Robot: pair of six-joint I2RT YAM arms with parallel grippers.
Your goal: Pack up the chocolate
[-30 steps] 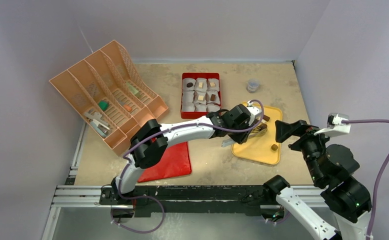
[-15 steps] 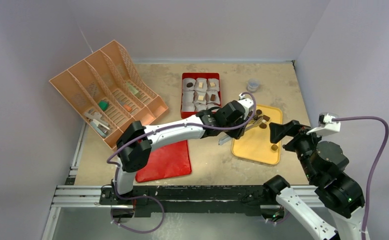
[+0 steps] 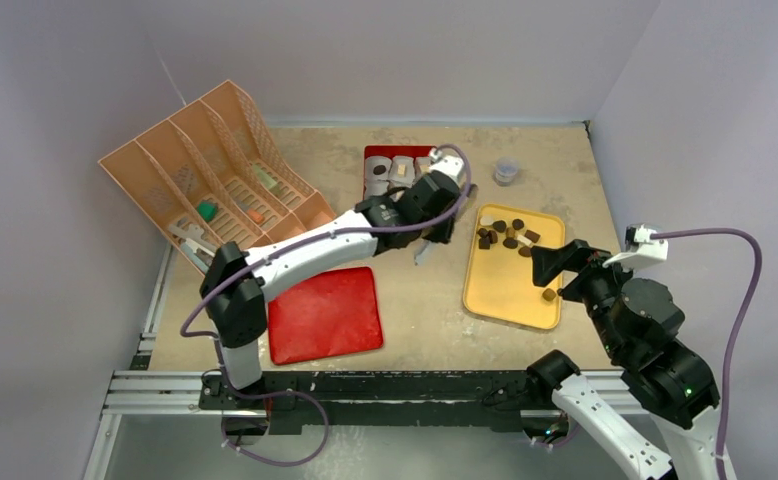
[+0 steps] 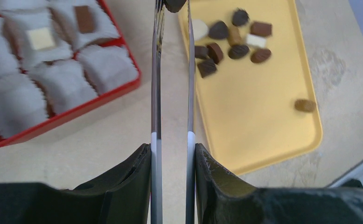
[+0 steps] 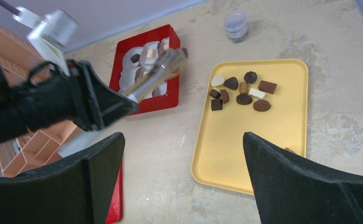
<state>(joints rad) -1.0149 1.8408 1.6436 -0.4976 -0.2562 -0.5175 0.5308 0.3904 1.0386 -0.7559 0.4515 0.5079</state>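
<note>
The left arm [image 3: 305,250] has swung away from the yellow tray [image 3: 510,290] and now hangs over the right side of the red box [image 5: 158,103]. The left fingers [image 4: 156,84], long and thin, stand narrow and pinch one dark piece [image 4: 175,4] at their tips, above the tabletop [image 4: 123,135] between box and tray. The right fingers [image 5: 91,186] are spread wide above the near part of the tray and hold nothing. In the box are white paper cups [image 4: 107,67]; a white piece [image 4: 41,38] and a brown piece [image 4: 83,18] lie in two of them. The other chocolate [image 5: 240,91] lies clustered at the far end of the tray, and one tan piece [image 4: 304,105] lies alone near its right edge.
</note>
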